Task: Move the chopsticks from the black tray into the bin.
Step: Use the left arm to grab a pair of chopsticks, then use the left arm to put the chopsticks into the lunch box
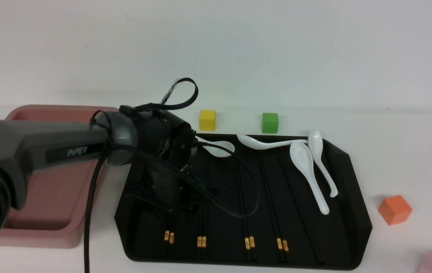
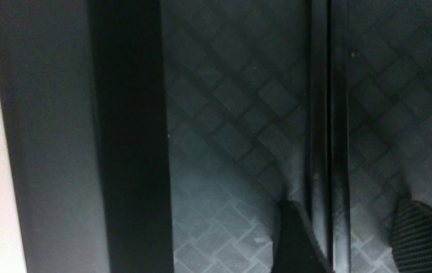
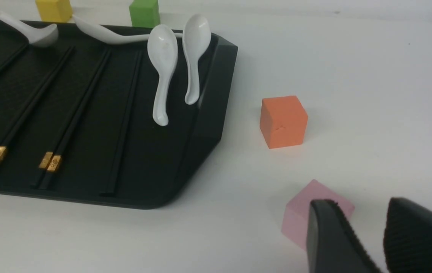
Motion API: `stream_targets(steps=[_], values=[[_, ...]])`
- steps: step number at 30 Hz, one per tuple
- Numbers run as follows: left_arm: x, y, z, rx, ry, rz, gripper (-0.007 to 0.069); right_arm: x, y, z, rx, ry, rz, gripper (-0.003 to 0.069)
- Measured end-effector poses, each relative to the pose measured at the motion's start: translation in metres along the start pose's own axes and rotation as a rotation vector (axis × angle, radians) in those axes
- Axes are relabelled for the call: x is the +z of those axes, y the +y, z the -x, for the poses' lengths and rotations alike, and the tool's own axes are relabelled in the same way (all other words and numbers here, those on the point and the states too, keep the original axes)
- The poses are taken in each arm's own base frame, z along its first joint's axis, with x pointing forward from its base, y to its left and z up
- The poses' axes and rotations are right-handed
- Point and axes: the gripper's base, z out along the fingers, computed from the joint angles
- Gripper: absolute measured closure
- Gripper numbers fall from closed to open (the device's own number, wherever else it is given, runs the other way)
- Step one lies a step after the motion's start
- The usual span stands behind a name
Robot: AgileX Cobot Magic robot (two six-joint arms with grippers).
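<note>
Several pairs of chopsticks with gold bands lie lengthwise in the black tray. The bin stands just left of the tray. My left arm reaches over the tray's left part, and the left gripper points down at the leftmost pair. In the left wrist view the left gripper is open just above the tray floor. One pair of chopsticks runs between its fingers, close to one finger. The right gripper is open over the table, right of the tray, holding nothing.
Several white spoons lie at the tray's far right side. A yellow cube and a green cube sit behind the tray. An orange cube and a pink cube sit to its right, the pink one beside the right gripper.
</note>
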Motion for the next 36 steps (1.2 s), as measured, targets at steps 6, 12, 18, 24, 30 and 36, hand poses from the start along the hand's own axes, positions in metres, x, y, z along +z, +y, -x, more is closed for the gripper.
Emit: stream_targets(steps=[6,12,18,24,30,36], values=[[0.001,0.0,0.0,0.001,0.008,0.006,0.0254,0.0,0.0,0.0,0.0,0.0,0.0,0.0419],[0.001,-0.002,0.0,-0.002,0.012,0.001,0.0393,0.0,0.0,0.0,0.0,0.0,0.0,0.0419],[-0.006,-0.002,-0.001,-0.013,0.007,0.005,0.0513,0.0,0.0,0.0,0.0,0.0,0.0,0.0419],[-0.072,0.005,0.005,-0.069,-0.049,-0.02,0.0512,0.0,0.0,0.0,0.0,0.0,0.0,0.0419],[-0.202,0.054,0.013,-0.147,-0.239,-0.082,0.0512,0.0,0.0,0.0,0.0,0.0,0.0,0.0419],[-0.238,0.149,0.009,-0.369,-0.257,0.014,0.0512,0.0,0.0,0.0,0.0,0.0,0.0,0.0419]])
